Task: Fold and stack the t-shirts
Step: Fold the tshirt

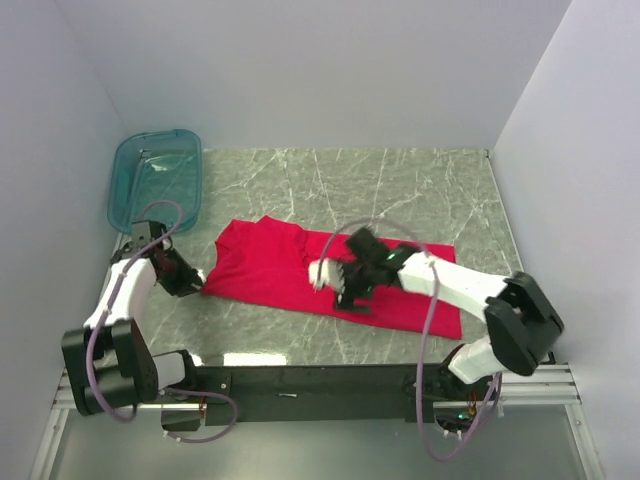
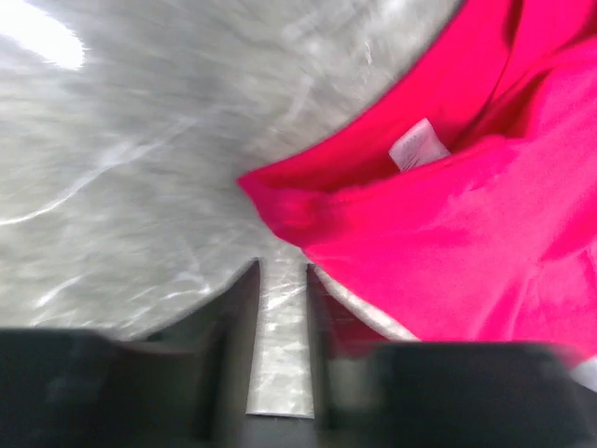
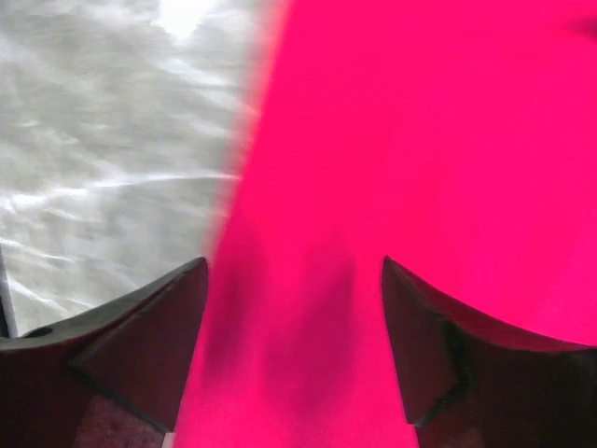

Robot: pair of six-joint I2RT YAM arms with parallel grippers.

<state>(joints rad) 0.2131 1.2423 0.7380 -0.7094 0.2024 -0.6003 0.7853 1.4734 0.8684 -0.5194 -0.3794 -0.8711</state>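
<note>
White walls (image 1: 300, 70) stand around a grey-green desk (image 1: 400, 180) that looks like stone with pale lines in it. One red t-shirt (image 1: 260, 265) lies flat near the middle of the desk, lying long from left to right. Its right end reaches near the right arm, and its left end is beside the left arm. A see-through teal tub (image 1: 160, 185) sits in the far left corner, well apart from the shirt. The left pincer (image 2: 282, 271) is low at the left end of the shirt. Its two fingers (image 2: 238, 317) have only a small gap, and bare desk shows in that gap, so it holds nothing. The wrist picture is blurry there, so the red cloth may be touching the right-hand finger, but I cannot be sure. A small white label (image 2: 415, 145) shows at the neck of the shirt, just past that pincer. The right pincer (image 3: 294, 280) hangs over the middle of the shirt, close to its near edge. Its fingers (image 3: 149, 345) are wide apart, with flat red cloth below them and nothing held.
</note>
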